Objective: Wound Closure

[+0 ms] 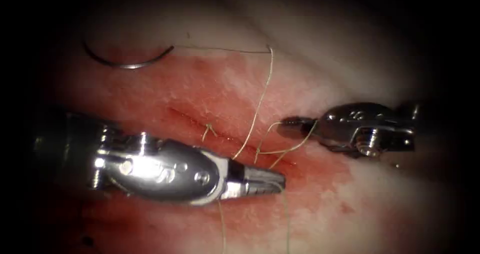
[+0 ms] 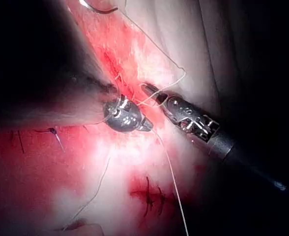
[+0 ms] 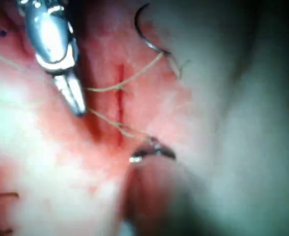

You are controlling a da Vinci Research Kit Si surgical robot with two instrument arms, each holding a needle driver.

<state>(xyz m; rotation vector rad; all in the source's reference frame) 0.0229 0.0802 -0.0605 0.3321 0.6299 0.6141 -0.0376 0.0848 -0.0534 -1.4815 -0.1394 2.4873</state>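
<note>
The curved needle (image 1: 127,63) lies free on the tissue (image 1: 350,214), up and to the left of the cut (image 1: 192,120), and is not in the tissue. Its thread (image 1: 262,96) runs right, then drops to the cut. My left tool (image 1: 278,181) lies across the cut's near side, its jaws shut on a thread strand that trails down. From the right, my right tool (image 1: 291,121) has a thread loop around its jaws just right of the cut. The left wrist view has both tools, left tool (image 2: 147,127) and right tool (image 2: 151,90). The needle (image 3: 147,34) lies beyond the cut.
Red fluid (image 1: 165,99) stains the tissue around the cut. A short thread end (image 1: 207,131) sticks up from the cut. Older stitched cuts (image 2: 152,196) lie nearer on the tissue, and another dark stitch (image 2: 53,132) sits beside them.
</note>
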